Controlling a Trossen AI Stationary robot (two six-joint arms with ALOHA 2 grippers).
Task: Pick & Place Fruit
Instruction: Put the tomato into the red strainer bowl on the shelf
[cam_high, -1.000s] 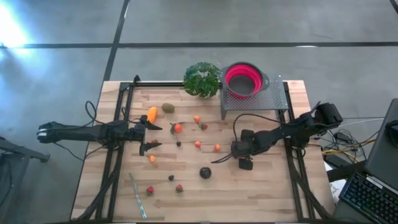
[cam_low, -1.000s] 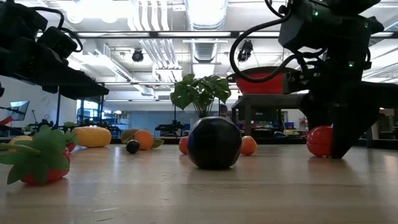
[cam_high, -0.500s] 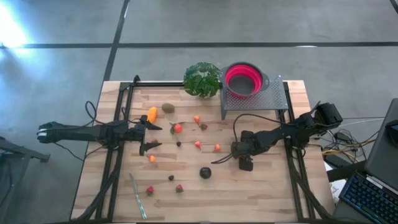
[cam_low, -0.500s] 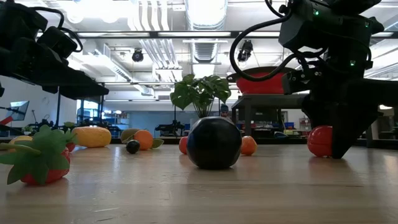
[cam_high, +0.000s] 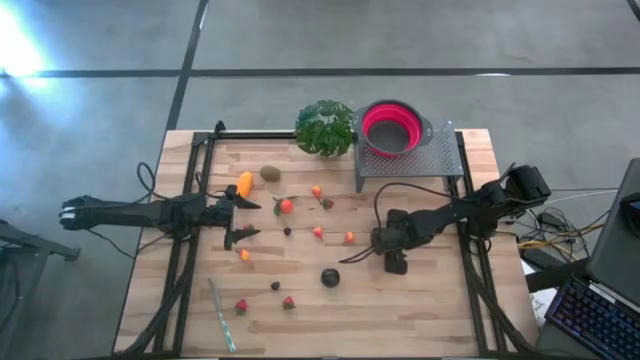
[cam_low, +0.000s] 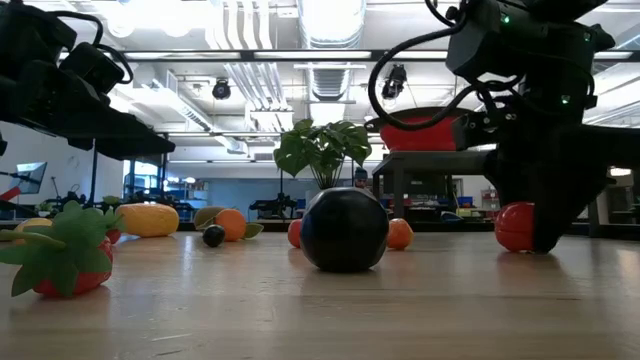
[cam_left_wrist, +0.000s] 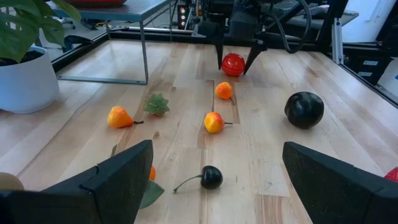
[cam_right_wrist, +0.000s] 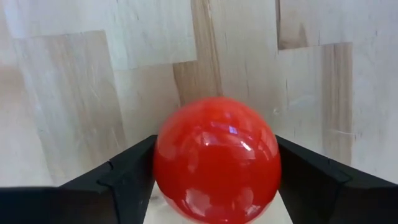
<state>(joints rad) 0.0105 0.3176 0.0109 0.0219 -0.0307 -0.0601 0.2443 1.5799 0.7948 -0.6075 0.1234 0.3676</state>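
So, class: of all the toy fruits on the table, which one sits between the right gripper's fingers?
The red apple. It alone sits between the right gripper's two dark fingers, on the wood; every other fruit, like the big dark round one, lies apart from both grippers.

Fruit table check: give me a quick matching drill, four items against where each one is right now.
Items:
1. red apple
2. dark round fruit
3. pink bowl
4. left hand

Places:
A. on the metal rack
B. open, above the table, off the fruit
C. between the right hand's fingers
D. alone on the wood, near the front

Pairs: 1-C, 2-D, 3-A, 4-B
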